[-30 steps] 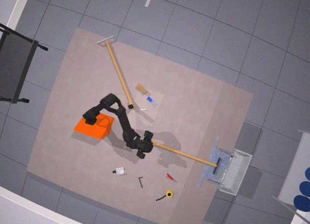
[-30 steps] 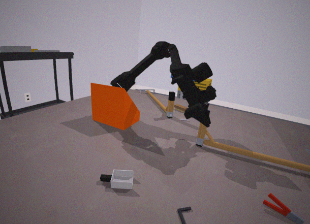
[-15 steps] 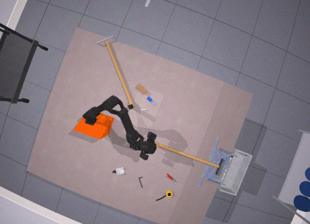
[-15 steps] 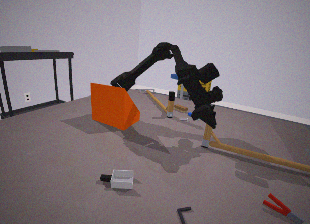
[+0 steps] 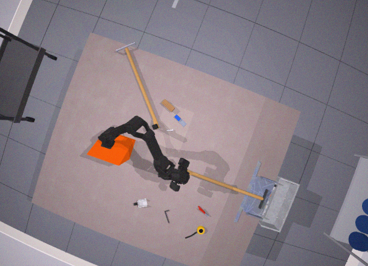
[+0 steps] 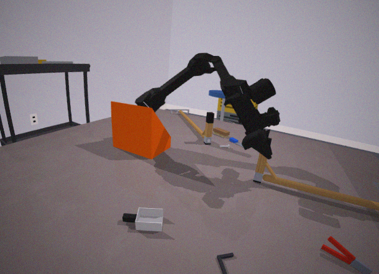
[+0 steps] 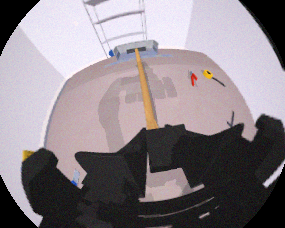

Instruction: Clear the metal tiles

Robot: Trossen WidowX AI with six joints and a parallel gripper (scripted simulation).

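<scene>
My gripper (image 5: 182, 175) (image 6: 264, 153) (image 7: 156, 129) is shut on the upright wooden grip of the long scraper (image 5: 223, 184) (image 6: 320, 191) (image 7: 144, 90). The grip's grey foot is at or just above the table. The handle runs out to the dark blade (image 5: 263, 198) (image 7: 136, 49), which is over the far part of the steel plate (image 5: 253, 205), near the catch box (image 5: 280, 201) (image 7: 151, 47). Small dark and reddish bits show between blade and box; whether they are tiles on the plate or in the box is unclear. The blade hides part of the plate.
An orange block (image 5: 110, 154) (image 6: 132, 129) stands by the arm's base. A second long-handled tool (image 5: 142, 87) (image 6: 191, 123) lies behind. A brush (image 5: 168, 105), blue-handled tool (image 5: 178, 117), white tray (image 5: 142, 203), hex key (image 5: 168, 217), red pliers (image 5: 201, 210) and yellow tape (image 5: 201, 230) lie around.
</scene>
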